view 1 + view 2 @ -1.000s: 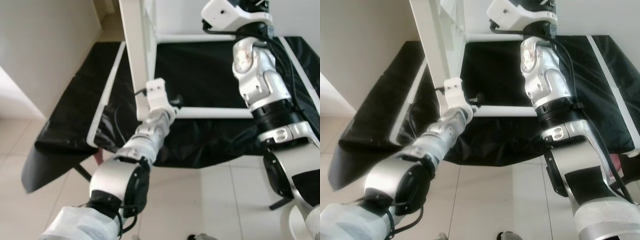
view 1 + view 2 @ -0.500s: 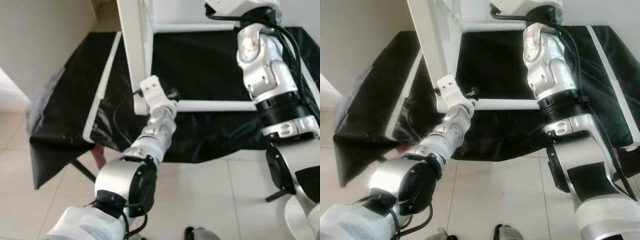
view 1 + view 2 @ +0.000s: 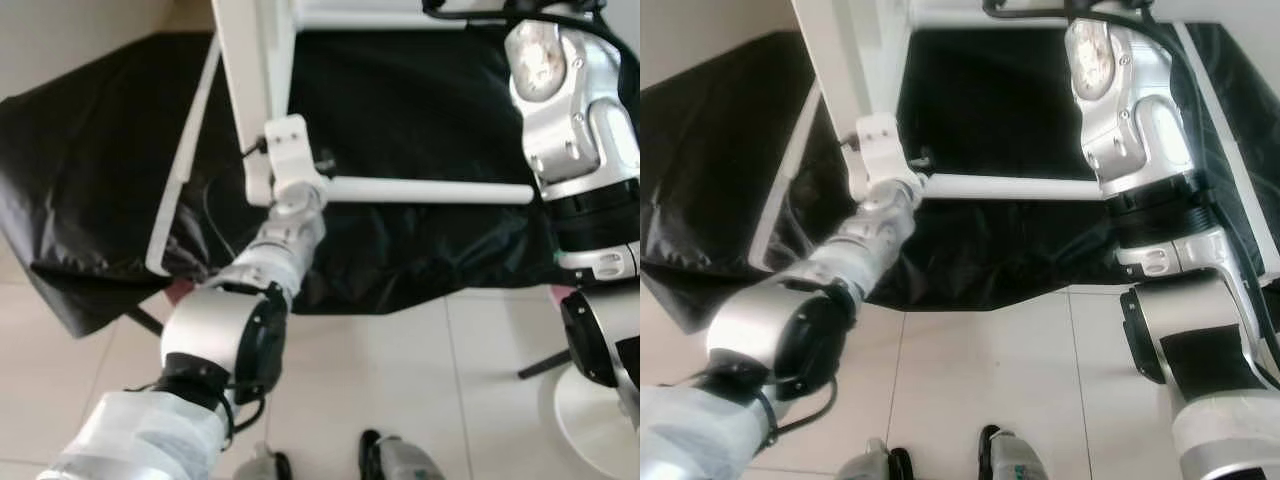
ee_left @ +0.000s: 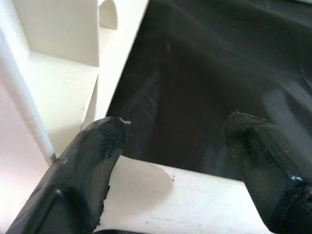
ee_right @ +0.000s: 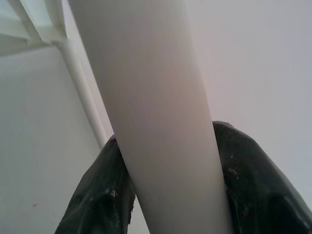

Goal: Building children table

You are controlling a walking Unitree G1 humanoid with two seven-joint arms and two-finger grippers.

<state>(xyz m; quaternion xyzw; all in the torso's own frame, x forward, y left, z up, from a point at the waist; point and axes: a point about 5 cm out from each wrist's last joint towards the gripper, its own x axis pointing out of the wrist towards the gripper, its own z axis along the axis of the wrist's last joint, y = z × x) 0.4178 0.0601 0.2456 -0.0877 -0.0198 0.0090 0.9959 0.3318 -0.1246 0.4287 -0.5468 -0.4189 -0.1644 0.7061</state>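
Observation:
The white table frame stands on a black sheet (image 3: 420, 90); its tabletop, standing on edge, meets a round leg (image 3: 430, 190) at a corner. My left gripper (image 4: 175, 131) is at that corner, open, with one finger on each side above the leg (image 4: 161, 187) and nothing pinched between them. Its white wrist housing (image 3: 290, 150) hides the fingers in the eye views. My right arm (image 3: 570, 110) reaches up to the frame's far side, where my right gripper (image 5: 170, 146) is shut on a round white table leg (image 5: 151, 97).
The black sheet covers a low table whose front edge (image 3: 400, 290) hangs over the tiled floor (image 3: 420, 380). A long white strip (image 3: 185, 160) lies on the sheet left of the frame. A white round base (image 3: 600, 425) stands at the right.
The whole picture has shifted: the camera has moved in and tilted down, so the sheet's front edge sits higher. Both grippers stay at the same places on the frame.

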